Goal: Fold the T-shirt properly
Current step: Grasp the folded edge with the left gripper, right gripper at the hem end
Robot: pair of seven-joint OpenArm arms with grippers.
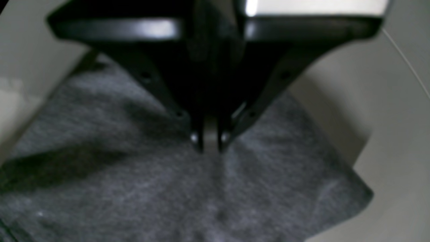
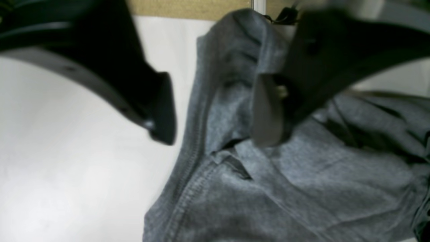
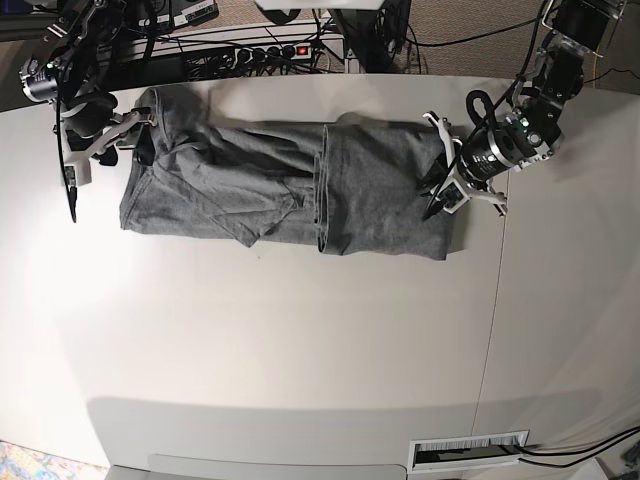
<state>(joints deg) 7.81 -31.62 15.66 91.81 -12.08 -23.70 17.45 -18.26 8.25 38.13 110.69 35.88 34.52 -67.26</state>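
- I see the T-shirt (image 3: 285,190) lying as a long, partly folded band across the far half of the white table (image 3: 300,340), creased with a doubled edge near its middle.
- My left gripper (image 1: 210,143) has its jaws pressed together, tips down at the shirt's end; whether cloth is caught there I cannot tell.
- My right gripper (image 2: 215,111) is spread wide over the opposite end, one finger (image 2: 267,111) above the fabric beside a stitched hem.
- A power strip (image 3: 270,50) and cables (image 3: 330,25) sit beyond the far table edge.
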